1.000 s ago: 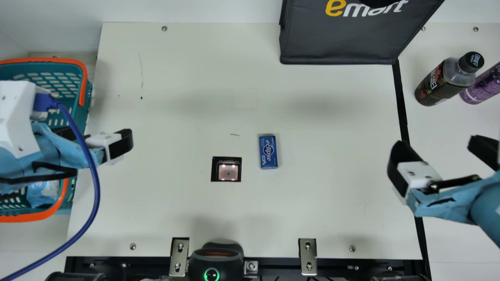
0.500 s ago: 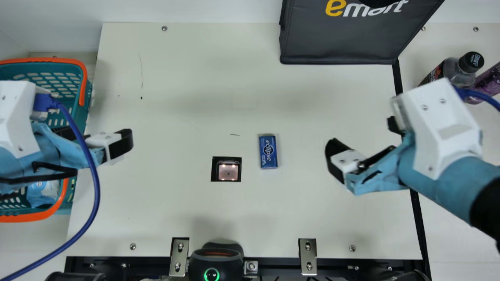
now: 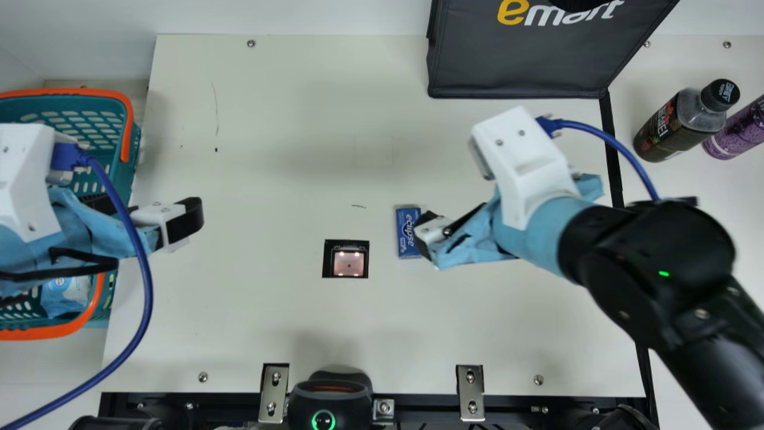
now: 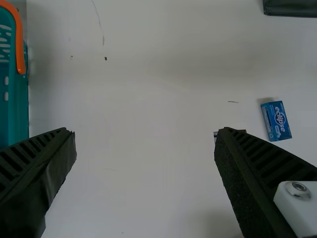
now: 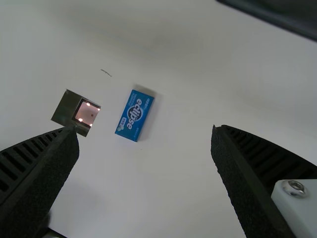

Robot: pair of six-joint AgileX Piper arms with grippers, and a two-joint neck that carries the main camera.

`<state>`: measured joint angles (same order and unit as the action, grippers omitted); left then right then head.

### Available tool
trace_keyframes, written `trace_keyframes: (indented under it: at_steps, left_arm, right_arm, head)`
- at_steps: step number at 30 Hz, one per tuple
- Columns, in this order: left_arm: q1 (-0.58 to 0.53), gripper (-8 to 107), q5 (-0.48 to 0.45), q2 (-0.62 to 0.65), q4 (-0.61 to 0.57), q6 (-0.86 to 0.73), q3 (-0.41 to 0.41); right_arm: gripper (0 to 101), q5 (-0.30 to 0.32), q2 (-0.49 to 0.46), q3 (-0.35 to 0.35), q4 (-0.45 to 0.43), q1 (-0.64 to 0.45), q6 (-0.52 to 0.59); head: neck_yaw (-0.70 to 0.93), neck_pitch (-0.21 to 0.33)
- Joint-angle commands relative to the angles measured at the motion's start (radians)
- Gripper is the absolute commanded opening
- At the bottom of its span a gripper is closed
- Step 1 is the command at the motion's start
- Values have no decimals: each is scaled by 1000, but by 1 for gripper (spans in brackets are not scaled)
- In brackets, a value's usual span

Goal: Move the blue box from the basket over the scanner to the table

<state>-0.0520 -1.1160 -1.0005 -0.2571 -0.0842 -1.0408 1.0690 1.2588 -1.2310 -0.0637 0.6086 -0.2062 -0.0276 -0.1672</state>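
- Blue box [image 5: 134, 116] lying flat on the pale surface [image 5: 163, 183], lettered face up.
- Scanner [image 5: 85, 113], its small window lit, near the box but apart from it.
- Right claw [image 3: 433, 229], ribbed fingers [image 5: 247, 183] spread wide.
- Short dark mark [image 5: 106, 73] on the surface.
- Black edge [image 5: 277, 14] of something cut off, well apart from the box.

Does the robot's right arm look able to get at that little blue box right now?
Probably yes. The right end effector hangs open above the blue box on the table, and nothing shows between them. It likely only needs to line up and lower.
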Motion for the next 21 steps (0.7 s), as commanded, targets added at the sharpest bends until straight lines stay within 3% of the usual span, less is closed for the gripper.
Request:
trace_keyframes:
  at_steps: [1, 11, 21]
  left_arm:
    - [0, 90, 0, 0, 0, 0, 0]
    - [0, 90, 0, 0, 0, 0, 0]
    - [0, 90, 0, 0, 0, 0, 0]
  right_arm:
    - [95, 0, 40, -5, -32, 34, -107]
    - [95, 1, 161, -30, -123, 112, -351]
    - [95, -15, 237, -19, -150, 138, -470]
  head:
    - [0, 29]
    - [0, 29]
    - [0, 29]
